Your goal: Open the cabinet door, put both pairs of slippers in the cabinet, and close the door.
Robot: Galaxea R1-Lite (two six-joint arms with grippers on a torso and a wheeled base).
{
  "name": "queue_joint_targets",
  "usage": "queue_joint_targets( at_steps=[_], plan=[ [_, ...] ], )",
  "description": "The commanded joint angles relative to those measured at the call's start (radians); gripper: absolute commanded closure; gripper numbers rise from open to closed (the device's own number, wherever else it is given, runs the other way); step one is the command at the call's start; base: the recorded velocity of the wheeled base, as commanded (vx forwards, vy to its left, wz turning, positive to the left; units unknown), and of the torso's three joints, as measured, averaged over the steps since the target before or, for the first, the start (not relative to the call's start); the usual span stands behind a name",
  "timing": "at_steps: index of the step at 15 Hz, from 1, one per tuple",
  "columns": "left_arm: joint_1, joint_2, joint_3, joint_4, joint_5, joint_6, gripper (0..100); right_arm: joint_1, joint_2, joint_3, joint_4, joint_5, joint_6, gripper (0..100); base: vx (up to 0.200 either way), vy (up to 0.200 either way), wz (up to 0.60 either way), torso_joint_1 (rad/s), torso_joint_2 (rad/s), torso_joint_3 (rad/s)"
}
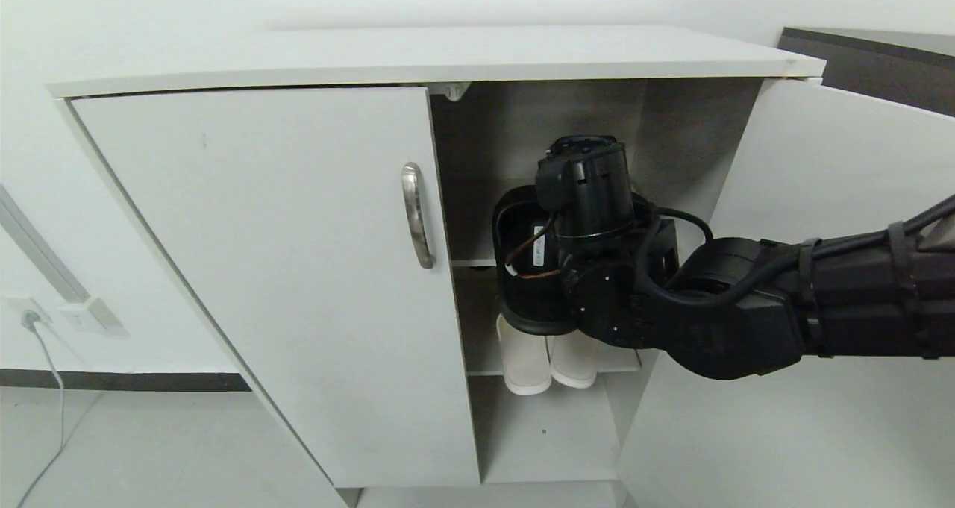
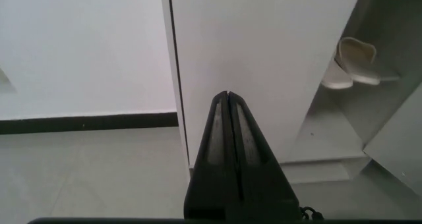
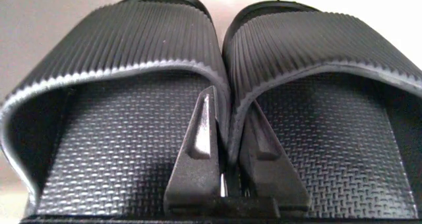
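The cabinet [image 1: 448, 53] is seen with its right door [image 1: 821, 165] swung wide open, so the first step is judged done. The left door [image 1: 261, 269], with its metal handle [image 1: 418, 213], is shut. One pair, the white slippers [image 1: 548, 359], is already laid side by side on a middle shelf [image 1: 619, 362] inside the right half, heels at the near edge.

The second pair, the black slippers [image 3: 132, 85], is pinched by the right tool [image 3: 227, 118]. Its fingers are pressed onto the two inner strap edges held together. This pair is carried within the cabinet opening, just above the white pair, and whether it touches a shelf cannot be told. Left to do, it is judged: setting the black pair down, releasing it, drawing the arm out and closing the right door.

The left tool [image 2: 227, 102] is pressed together on nothing and is held low in front of the left door.

The cabinet is stood on a pale grey floor [image 1: 112, 448] against a white wall [image 1: 149, 16] with a dark skirting [image 1: 112, 381]. At far left a socket [image 1: 30, 318] is fitted low on the wall, with a cable [image 1: 56, 411] run down from it
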Motion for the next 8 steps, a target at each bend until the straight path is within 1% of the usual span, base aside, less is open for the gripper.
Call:
queue_joint_targets(
  at_steps=[1, 4, 8],
  plan=[
    [0.000, 0.001, 0.000, 0.000, 0.000, 0.001, 100, 0.001, 0.009, -0.003, 0.000, 0.001, -0.001, 100, 0.200, 0.000, 0.00, 0.002, 0.00, 0.002],
    [0.000, 0.001, 0.000, 0.000, 0.000, 0.001, 100, -0.005, 0.020, -0.004, -0.008, 0.002, -0.014, 100, 0.200, 0.000, 0.00, 0.005, 0.01, -0.002],
    [0.000, 0.001, 0.000, 0.000, 0.000, 0.000, 100, -0.004, 0.019, -0.001, -0.012, 0.001, -0.014, 100, 0.000, 0.000, 0.00, 0.000, 0.00, 0.000]
  ],
)
